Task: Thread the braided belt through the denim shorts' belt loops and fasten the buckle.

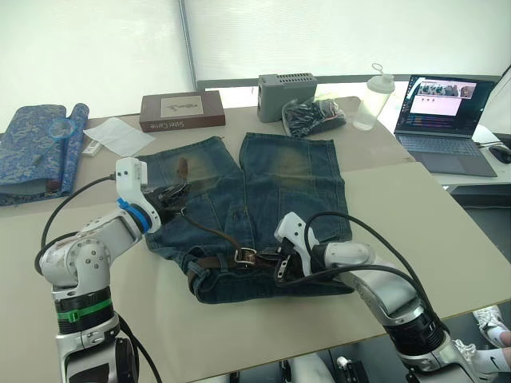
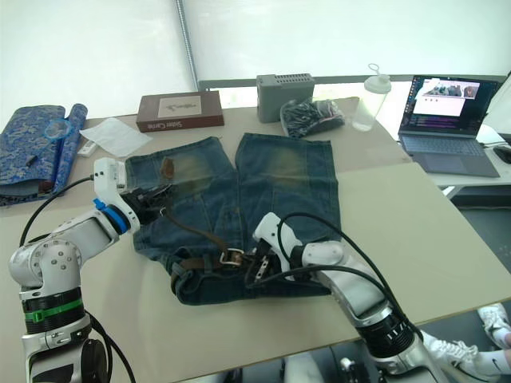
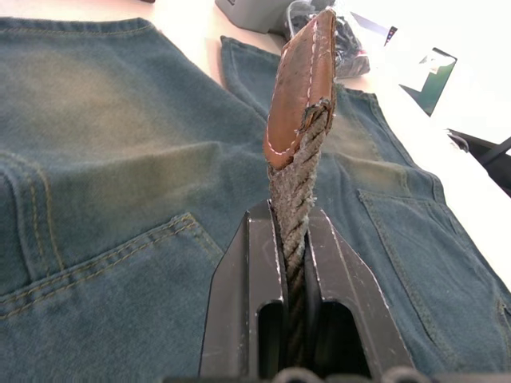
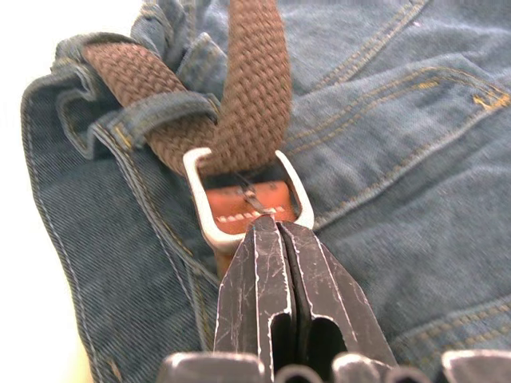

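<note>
Tabletop (image 1: 415,199) open beyond denim shorts (image 1: 263,207)

Bright white window blinds (image 1: 335,36) back the beige table (image 1: 415,199); an open laptop (image 1: 444,120) sits on a far corner.

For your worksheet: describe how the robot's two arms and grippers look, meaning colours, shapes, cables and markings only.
Both arms are silver-grey metal with white wrist housings and looping black cables. The left arm has a blue ring near the wrist and a green band lower down. The left gripper and right gripper each have two black wedge-shaped fingers, tapering to the tips; the right one's are scratched.
</note>
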Controlling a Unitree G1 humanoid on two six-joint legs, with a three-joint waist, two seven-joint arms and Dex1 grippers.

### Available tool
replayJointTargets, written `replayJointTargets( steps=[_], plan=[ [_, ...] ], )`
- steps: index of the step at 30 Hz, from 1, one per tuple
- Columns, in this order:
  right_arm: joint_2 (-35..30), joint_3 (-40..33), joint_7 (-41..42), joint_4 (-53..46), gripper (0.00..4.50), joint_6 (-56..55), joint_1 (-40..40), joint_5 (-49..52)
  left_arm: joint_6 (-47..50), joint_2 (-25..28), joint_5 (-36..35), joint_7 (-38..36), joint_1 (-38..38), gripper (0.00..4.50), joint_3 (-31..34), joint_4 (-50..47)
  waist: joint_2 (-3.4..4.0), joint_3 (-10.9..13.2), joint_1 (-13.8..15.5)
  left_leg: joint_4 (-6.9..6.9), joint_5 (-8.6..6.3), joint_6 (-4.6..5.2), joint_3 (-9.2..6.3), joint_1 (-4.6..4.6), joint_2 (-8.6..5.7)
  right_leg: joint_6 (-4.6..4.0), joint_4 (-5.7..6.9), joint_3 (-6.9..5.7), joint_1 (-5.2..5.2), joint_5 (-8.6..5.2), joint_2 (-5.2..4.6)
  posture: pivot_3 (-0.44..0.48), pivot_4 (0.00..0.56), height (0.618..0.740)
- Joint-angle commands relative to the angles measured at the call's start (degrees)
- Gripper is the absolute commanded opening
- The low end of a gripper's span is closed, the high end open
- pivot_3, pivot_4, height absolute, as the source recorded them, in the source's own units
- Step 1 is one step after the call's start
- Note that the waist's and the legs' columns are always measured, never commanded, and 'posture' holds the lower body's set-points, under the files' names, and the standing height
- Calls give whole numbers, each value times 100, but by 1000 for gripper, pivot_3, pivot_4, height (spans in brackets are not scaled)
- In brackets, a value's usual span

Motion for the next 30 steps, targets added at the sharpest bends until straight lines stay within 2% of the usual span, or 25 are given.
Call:
replayJointTargets(
  steps=[1, 12, 19, 30],
  plan=[
    [20, -67, 50, -150, 11, -34, -101, 123, -134, 41, -129, 11, -22, 0, 28, -286, 0, 0, 0, 0, 0, 0, 0, 0, 0, 0, 0, 0, 0, 0, 0, 0, 150, 740],
    [111, 94, -57, 74, 11, -187, -226, -82, -201, -7, -115, -1, 82, 0, -169, -457, 0, 0, 0, 0, 0, 0, 0, 0, 0, 0, 1, 0, 0, 0, 0, 0, 150, 740],
    [189, 171, -47, 156, 11, -273, -258, -161, 149, 2, -317, 348, -236, 0, -123, -628, 0, 0, 1, 0, 0, 0, 0, -1, 0, 0, 0, 0, 0, 0, 0, 0, 150, 740],
    [307, 289, 41, 133, 11, -272, -322, -123, 64, 13, -370, 458, -40, 0, -102, -640, 0, 0, -4, -1, 1, -2, 0, 2, -1, -1, 0, 0, 0, 0, 2, 0, 150, 740]
  ],
)
